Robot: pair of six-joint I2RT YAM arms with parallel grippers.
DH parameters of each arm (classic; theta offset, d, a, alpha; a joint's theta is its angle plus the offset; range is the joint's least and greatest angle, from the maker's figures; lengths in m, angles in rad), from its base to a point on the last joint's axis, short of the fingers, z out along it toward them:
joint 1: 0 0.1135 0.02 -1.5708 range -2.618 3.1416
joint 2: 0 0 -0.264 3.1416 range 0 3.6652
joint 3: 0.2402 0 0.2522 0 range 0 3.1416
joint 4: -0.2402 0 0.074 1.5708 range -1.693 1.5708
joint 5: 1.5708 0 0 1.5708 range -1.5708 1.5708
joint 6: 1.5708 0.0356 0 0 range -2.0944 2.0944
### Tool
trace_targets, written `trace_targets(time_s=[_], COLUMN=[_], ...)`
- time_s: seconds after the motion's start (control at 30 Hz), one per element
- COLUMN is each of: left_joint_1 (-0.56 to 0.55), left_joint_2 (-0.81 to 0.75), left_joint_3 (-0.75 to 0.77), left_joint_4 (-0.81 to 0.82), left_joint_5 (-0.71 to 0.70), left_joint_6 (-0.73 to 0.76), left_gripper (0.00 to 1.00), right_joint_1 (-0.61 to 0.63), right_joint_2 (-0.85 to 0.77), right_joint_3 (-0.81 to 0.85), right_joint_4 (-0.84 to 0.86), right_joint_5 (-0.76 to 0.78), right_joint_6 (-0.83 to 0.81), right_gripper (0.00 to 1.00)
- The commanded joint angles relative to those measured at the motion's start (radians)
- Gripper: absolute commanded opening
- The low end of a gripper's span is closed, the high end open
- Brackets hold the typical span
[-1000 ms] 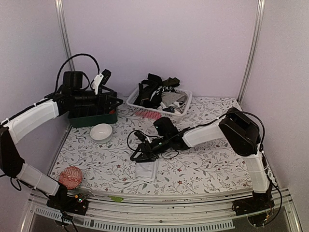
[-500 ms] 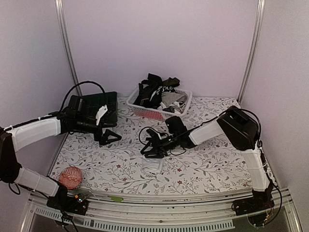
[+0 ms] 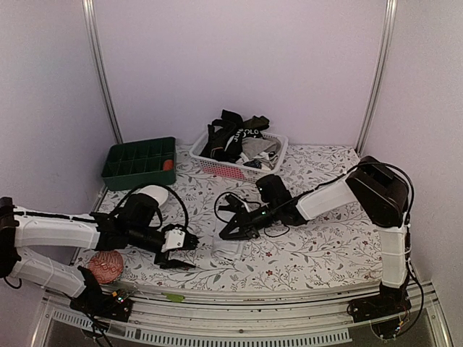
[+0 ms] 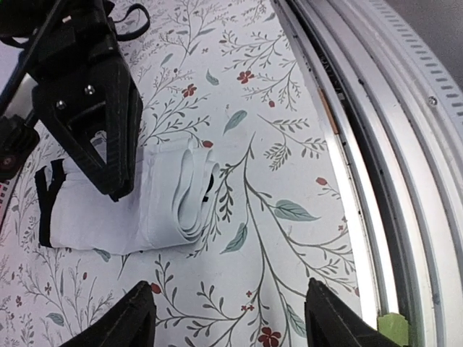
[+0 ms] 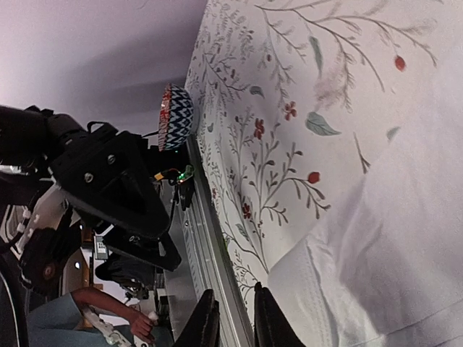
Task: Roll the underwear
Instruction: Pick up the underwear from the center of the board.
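Left gripper (image 4: 231, 285) gaped wide and empty beside half-rolled underwear (image 4: 155, 210), probably to steady it. Right gripper (image 5: 233, 322) was nearly closed on the cloth, grip unclear.

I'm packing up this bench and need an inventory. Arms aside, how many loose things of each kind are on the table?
Basket: 1
Green tray: 1
Small orange thing in the tray: 1
White bowl: 1
Patterned bowl: 1
White underwear on the table: 1
Underwear heap in the basket: 1, pieces uncountable
Total: 7
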Motion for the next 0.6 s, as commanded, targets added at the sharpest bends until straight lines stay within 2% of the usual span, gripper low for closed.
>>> trace_targets(time_s=[0.0, 0.23, 0.37, 0.57], left_joint_1=[-0.064, -0.122, -0.128, -0.133], left_joint_2=[0.109, 0.259, 0.326, 0.441], left_joint_3=[0.021, -0.008, -0.028, -0.045], left_joint_4=[0.194, 0.414, 0.523, 0.647], left_joint_5=[-0.114, -0.24, -0.278, -0.323], left_joint_6=[0.098, 0.264, 0.332, 0.437], left_gripper=[0.7, 0.7, 0.71, 0.68], right_joint_1=[0.0, -0.001, -0.001, -0.002], right_joint_2=[0.094, 0.181, 0.197, 0.212], right_joint_3=[0.004, 0.018, 0.01, 0.015], right_joint_4=[-0.032, -0.082, -0.091, -0.105], right_joint_5=[0.049, 0.063, 0.055, 0.04], right_joint_6=[-0.022, -0.062, -0.085, -0.104], right_gripper=[0.15, 0.09, 0.07, 0.06])
